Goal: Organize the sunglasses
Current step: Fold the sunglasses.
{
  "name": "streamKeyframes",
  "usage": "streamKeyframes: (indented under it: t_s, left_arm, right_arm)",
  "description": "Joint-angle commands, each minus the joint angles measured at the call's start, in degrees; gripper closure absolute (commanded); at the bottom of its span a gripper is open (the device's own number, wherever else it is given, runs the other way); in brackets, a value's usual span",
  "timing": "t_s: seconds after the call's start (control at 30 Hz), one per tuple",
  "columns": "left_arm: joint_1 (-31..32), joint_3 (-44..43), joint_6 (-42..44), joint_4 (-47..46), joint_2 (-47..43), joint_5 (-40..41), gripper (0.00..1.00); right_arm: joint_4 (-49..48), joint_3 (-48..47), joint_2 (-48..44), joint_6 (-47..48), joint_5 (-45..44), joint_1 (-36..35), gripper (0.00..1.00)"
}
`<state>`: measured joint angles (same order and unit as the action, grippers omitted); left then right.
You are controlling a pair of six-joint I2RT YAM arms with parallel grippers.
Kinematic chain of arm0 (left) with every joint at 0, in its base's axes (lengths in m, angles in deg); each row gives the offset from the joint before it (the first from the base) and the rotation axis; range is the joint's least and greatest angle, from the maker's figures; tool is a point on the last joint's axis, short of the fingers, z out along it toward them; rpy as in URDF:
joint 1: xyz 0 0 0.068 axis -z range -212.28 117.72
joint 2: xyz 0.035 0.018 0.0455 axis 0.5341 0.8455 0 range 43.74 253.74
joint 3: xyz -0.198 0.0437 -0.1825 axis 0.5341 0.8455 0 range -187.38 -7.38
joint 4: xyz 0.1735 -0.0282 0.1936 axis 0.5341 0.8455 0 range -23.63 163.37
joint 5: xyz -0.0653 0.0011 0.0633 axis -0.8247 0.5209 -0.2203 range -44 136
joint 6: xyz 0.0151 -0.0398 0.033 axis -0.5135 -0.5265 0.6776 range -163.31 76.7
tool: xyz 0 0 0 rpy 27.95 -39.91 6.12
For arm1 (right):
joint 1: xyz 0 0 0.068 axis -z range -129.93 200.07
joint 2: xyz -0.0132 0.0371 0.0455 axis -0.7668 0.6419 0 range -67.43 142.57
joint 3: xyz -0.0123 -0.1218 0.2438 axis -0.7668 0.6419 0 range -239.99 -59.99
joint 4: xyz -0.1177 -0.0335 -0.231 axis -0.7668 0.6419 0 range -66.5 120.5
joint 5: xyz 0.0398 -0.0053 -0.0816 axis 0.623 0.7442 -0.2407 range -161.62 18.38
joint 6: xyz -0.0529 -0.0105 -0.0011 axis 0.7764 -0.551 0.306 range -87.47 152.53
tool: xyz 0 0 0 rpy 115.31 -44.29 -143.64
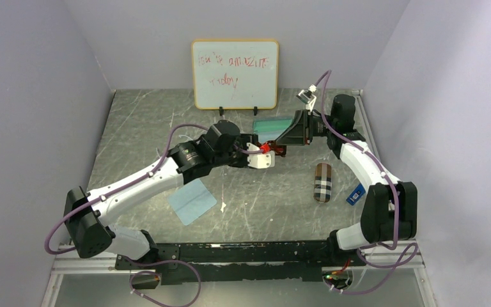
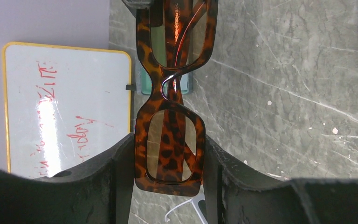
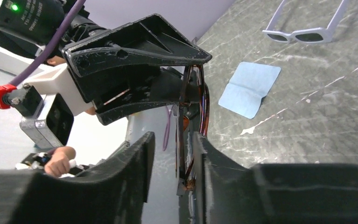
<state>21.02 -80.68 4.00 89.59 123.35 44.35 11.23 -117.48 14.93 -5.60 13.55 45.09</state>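
From above, both arms reach in toward the whiteboard. The left gripper and the right gripper meet tip to tip a little in front of its right half. What sits between them is too small to make out here. A pale green flat thing lies just in front of the whiteboard's right foot. A light-blue cloth lies well in front of its left half, and a plaid case lies well in front, off to its right.

In the left wrist view the brown sunglasses stand lengthwise, with the whiteboard off to one side behind them. One lens frame is pinched between the left gripper's fingers, which press against its two outer edges. The other lens reaches away to the top edge of the view, where a dark part touches the frame.

In the right wrist view the same pair shows edge-on, hanging down from the left gripper above into the right gripper. The right gripper's jaws stand apart. The frame lies against one finger, and a clear gap is left to the other. The white sunglasses rest on the table beyond the cloth with their arms unfolded, well apart from both grippers.
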Motion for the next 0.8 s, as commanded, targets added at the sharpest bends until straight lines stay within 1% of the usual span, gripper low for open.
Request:
streamKeyframes:
  t_s: [0.0, 0.07, 0.1, 0.13, 0.17, 0.2, 0.23, 0.3, 0.37, 0.43, 0.47, 0.53, 0.57, 0.63, 0.67, 0.7, 0.77]
  left_arm:
    - [0.3, 0.6, -0.8, -2.7, -0.2, 0.2, 0.64]
    - [0.2, 0.9, -0.9, -2.6, -0.4, 0.2, 0.64]
    - [0.3, 1.0, -1.0, -2.5, -0.4, 0.1, 0.64]
    - [0.3, 1.1, -1.1, -2.4, -0.5, -0.1, 0.64]
    - [0.3, 1.2, -1.2, -2.4, -0.6, -0.2, 0.64]
    - [0.2, 1.4, -1.4, -2.4, -0.7, -0.3, 0.64]
    - [0.2, 1.5, -1.5, -2.4, -0.8, -0.4, 0.64]
    - [0.3, 1.7, -1.8, -2.4, -1.1, -0.8, 0.64]
    - [0.3, 1.7, -2.4, -2.1, -1.0, -1.4, 0.64]
    - [0.2, 1.6, -2.9, -1.8, -0.8, -2.0, 0.64]
    - [0.3, 1.6, -3.2, -1.8, -0.7, -2.2, 0.64]
    - [0.3, 1.7, -3.9, -1.9, -0.4, -2.1, 0.63]
    - [0.2, 1.8, -4.2, -1.9, -0.2, -2.2, 0.63]
    - [0.2, 1.9, -4.5, -1.9, 0.1, -2.2, 0.63]
    - [0.2, 2.0, -4.5, -1.9, 0.3, -2.3, 0.63]
    - [0.3, 2.0, -4.6, -1.9, 0.4, -2.2, 0.63]
    - [0.3, 2.1, -4.7, -2.0, 0.6, -2.2, 0.63]
  right_arm:
    - [10.7, -3.8, -2.1, 12.8, 2.1, 0.1, 0.54]
    - [22.4, -6.5, -2.2, 26.4, 1.8, 0.3, 0.39]
    - [29.7, -8.5, -2.5, 35.0, 0.8, 0.5, 0.27]
    - [38.3, -10.7, -2.6, 46.6, -1.1, 0.6, 0.04]
    - [45.7, -12.9, -2.7, 56.7, -2.9, 0.7, 0.01]
    - [52.7, -14.8, -2.8, 67.0, -4.6, 0.7, 0.00]
    - [57.5, -16.1, -2.9, 74.7, -6.4, 0.7, 0.00]
    - [62.7, -17.5, -3.7, 85.5, -9.7, 0.7, 0.00]
    - [65.7, -17.3, -5.5, 95.7, -13.2, 0.7, 0.00]
    - [64.5, -14.5, -9.6, 103.3, -15.5, 0.7, 0.00]
    - [62.8, -11.3, -12.2, 107.7, -16.9, 0.7, 0.00]
    - [58.4, -5.7, -17.4, 112.0, -17.0, 0.7, 0.00]
    - [57.5, -3.1, -19.9, 116.2, -16.6, 0.7, 0.00]
    - [66.2, -2.1, -20.9, 129.1, -14.1, 0.6, 0.00]
    - [69.8, -2.3, -20.4, 133.3, -12.6, 0.6, 0.00]
    - [72.1, -2.3, -20.0, 136.2, -11.3, 0.6, 0.00]
    - [71.1, -1.5, -20.4, 135.9, -9.7, 0.4, 0.00]
